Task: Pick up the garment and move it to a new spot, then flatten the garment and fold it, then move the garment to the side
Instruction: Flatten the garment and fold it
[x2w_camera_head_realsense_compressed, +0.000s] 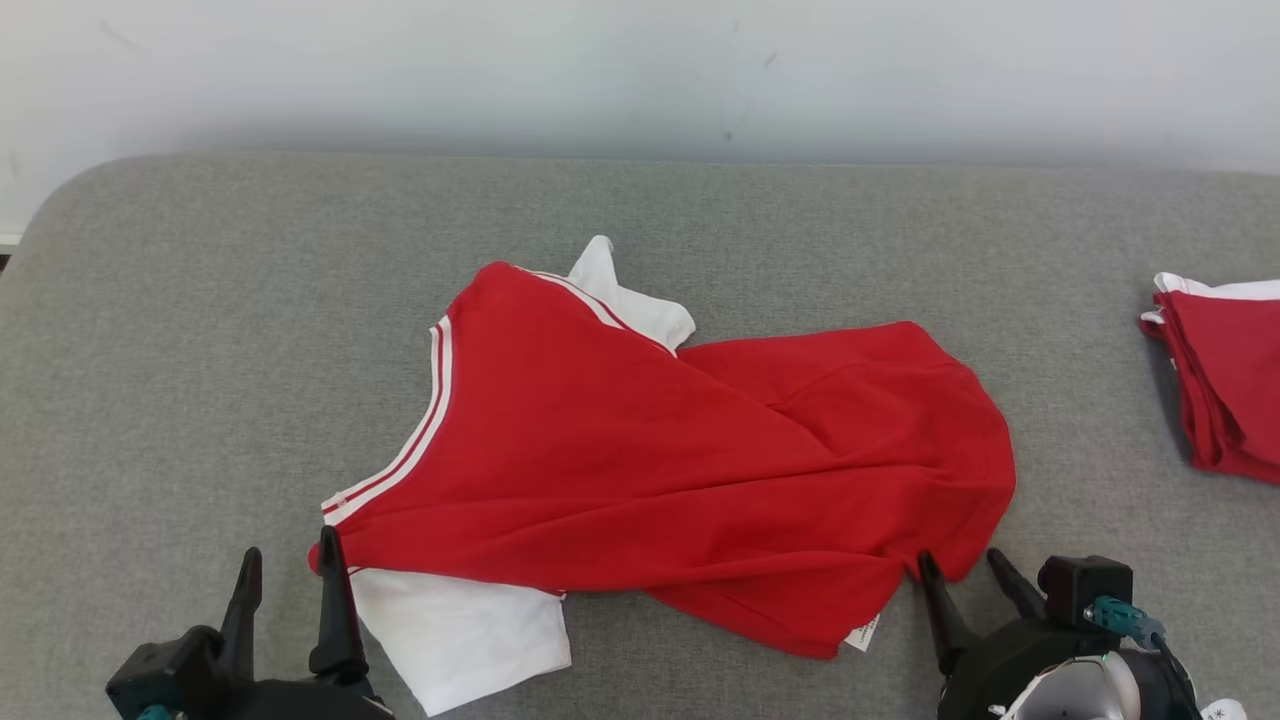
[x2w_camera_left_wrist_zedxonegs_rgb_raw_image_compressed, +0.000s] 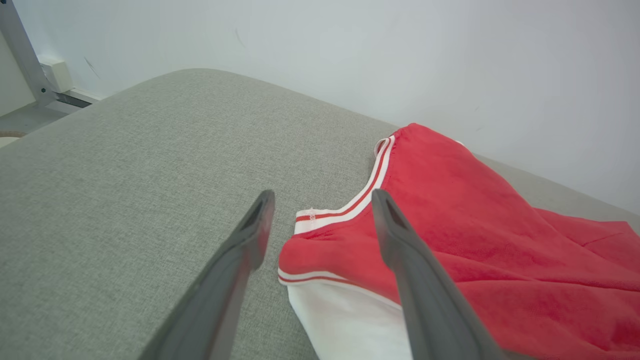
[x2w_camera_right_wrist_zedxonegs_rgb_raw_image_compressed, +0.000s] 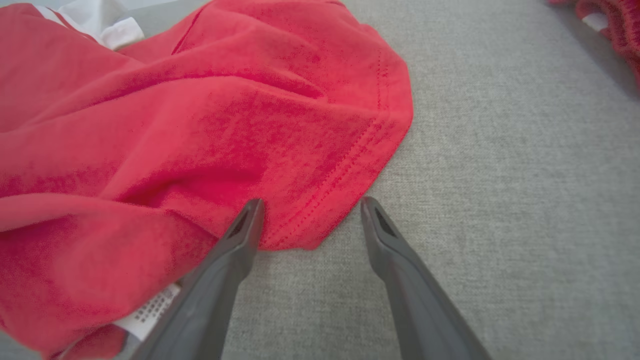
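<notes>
Two sets of jaws, both spread wide and gripping nothing, sit at the near edge of the garment, which lies crumpled in the middle of the grey table, straight ahead of me. Its long axis runs across me from side to side. The striped collar and the near white sleeve are toward my left, and the red hem is bunched toward my right. My left gripper is at the shoulder corner, and in the left wrist view that red fold sits in the gap between my fingers. My right gripper is at the hem corner, which pokes in between its fingers on the inner side. Each arm is therefore nearest its own end. I judge that a two-handed lift would only need a short reach forward and down from each. Whether either fingertip already touches cloth I cannot tell. A folded red pile lies well apart at the right edge.
</notes>
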